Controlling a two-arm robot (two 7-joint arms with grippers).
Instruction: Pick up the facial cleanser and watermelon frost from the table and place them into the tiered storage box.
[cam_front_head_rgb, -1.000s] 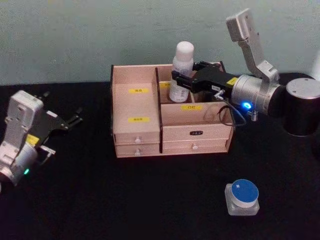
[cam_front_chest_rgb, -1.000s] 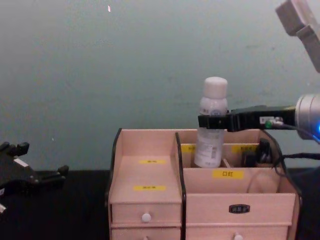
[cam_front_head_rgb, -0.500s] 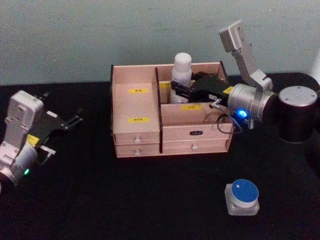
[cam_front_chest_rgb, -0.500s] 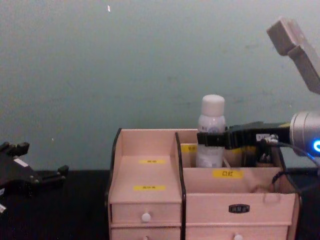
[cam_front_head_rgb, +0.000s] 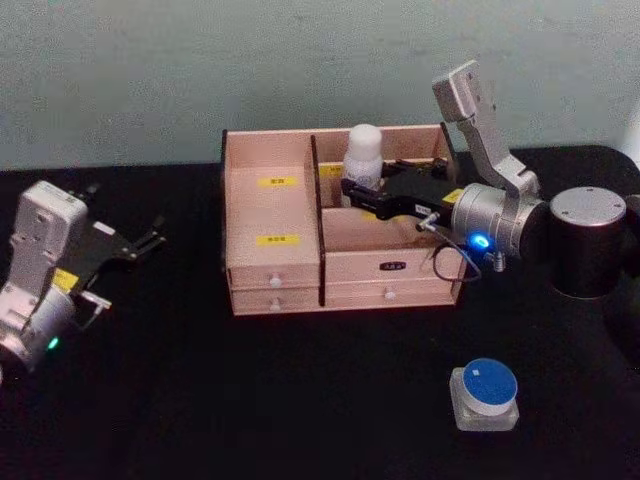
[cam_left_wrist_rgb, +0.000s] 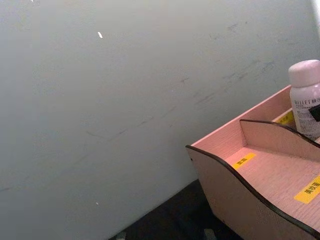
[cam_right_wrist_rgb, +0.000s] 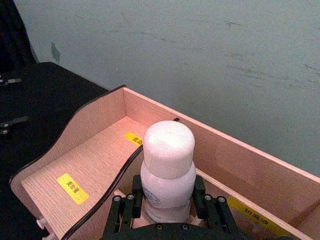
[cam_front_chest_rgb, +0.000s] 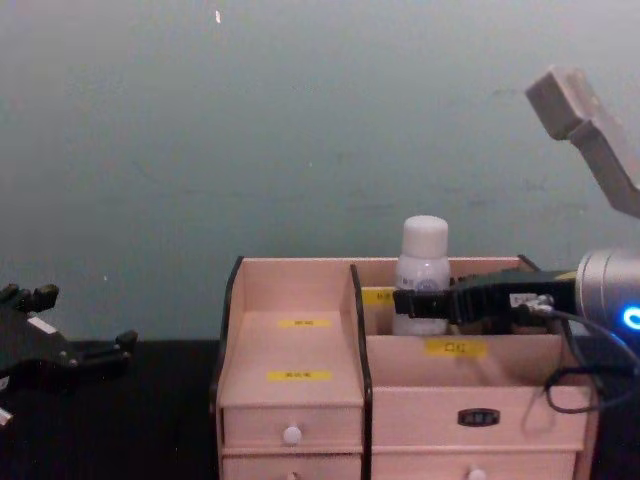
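Holding white-capped bottle (cam_front_head_rgb: 365, 145) upright in the far compartment of the tiered storage box (cam_front_head_rgb: 275, 210), just right of its divider: right gripper (cam_front_head_rgb: 358, 190), jaws clenched on the bottle's body below the cap, presumably to keep it vertical until seated (base hidden behind the partition; contact with the floor not confirmable). Parked at far left above the surface (cam_front_head_rgb: 300, 400): left gripper (cam_front_head_rgb: 140, 243), jaws spread, empty. Standing near right, well apart from the box: blue-lidded jar (cam_front_head_rgb: 485, 393), not yet collected.

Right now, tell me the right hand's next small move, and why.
Probably open the right hand and let go: it is shut on the white bottle, which stands upright, deep in a rear compartment of the tiered storage box. Its base is hidden.
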